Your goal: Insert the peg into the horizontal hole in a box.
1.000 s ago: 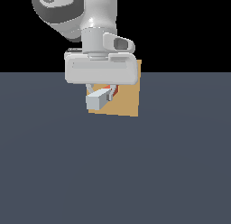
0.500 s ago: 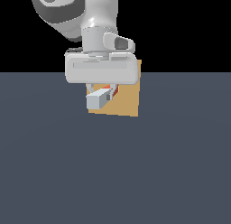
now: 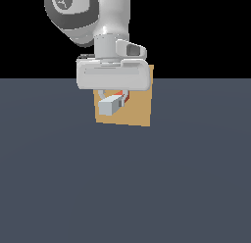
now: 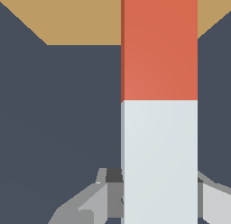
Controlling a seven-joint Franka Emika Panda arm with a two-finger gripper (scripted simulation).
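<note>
The peg [image 3: 112, 105] hangs level in front of the tan box [image 3: 137, 112], its white end toward the camera and a sliver of orange-red behind. My gripper [image 3: 113, 99] is shut on the peg, below the broad white hand. In the wrist view the peg [image 4: 159, 105] runs from its white half by the fingers [image 4: 97, 196] to its orange-red half, whose far end overlaps the box [image 4: 81, 20]. The hole is hidden behind the peg and the hand.
The box stands on a flat dark grey-blue floor [image 3: 125, 188] that fills the lower part of the exterior view. The arm's white links [image 3: 88, 16] rise above the box against a black background.
</note>
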